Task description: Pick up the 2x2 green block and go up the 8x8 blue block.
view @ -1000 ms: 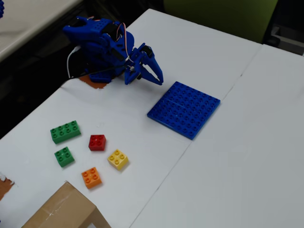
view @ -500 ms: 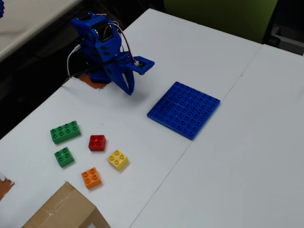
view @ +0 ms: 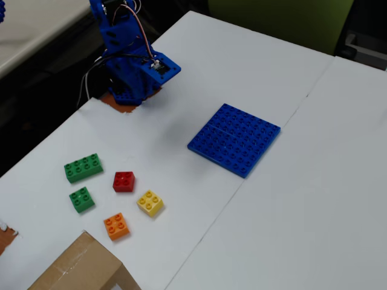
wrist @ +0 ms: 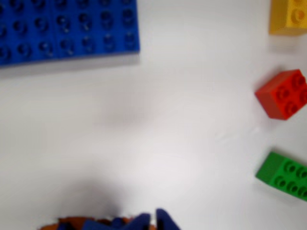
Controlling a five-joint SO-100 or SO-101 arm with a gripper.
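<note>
The 2x2 green block sits on the white table at the lower left of the fixed view, below a longer green brick. It is out of the wrist view. The 8x8 blue block lies flat at mid-table and fills the wrist view's top left. The blue arm stands folded over its base at the top left, far from both. My gripper only shows as blurred blue tips at the wrist view's bottom edge, close together with nothing between them.
Red, yellow and orange bricks lie beside the green ones. In the wrist view the yellow, red and long green bricks line the right edge. A cardboard box fills the bottom left corner.
The arm has pulled back from reaching towards the blue plate and now stands upright over its base, with the gripper turned downward. No brick has moved.
</note>
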